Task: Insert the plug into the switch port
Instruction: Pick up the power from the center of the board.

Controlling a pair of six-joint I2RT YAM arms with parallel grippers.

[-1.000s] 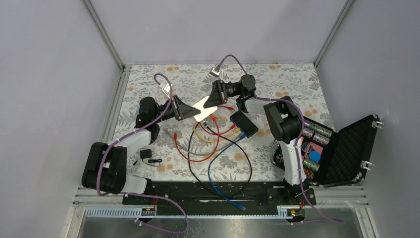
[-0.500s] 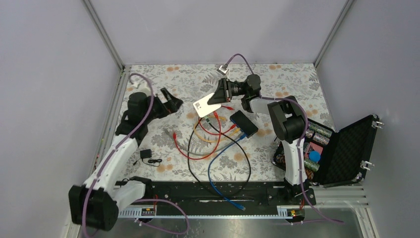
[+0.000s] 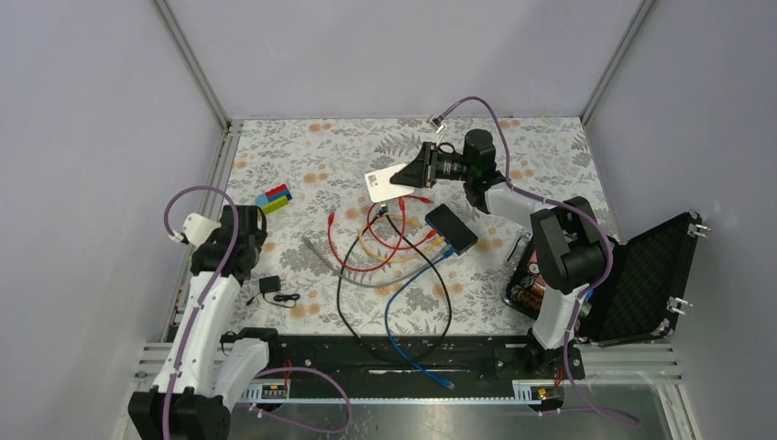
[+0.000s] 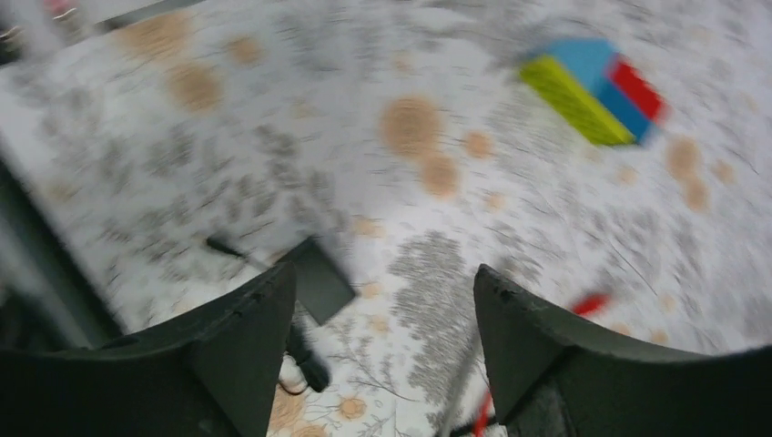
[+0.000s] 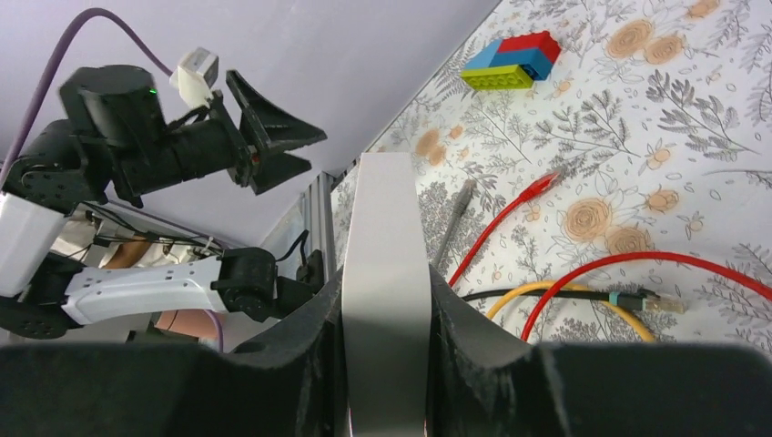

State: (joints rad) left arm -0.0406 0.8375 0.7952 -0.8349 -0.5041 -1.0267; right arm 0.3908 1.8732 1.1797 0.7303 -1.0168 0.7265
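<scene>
Inside your right gripper: one white box, clamped edge-on.
Left gripper spread wide, empty. One black switch sits just beside the right gripper, base-side; one brick stack lies ahead of the left.

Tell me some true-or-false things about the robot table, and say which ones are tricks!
1. The right jaws grip a white box. True.
2. The left jaws hold the switch. False: they are open and empty.
3. The switch lies on the table. True.
4. The coloured blocks are stacked on the switch. False: they lie on the table, far from it, near the left arm.
</scene>
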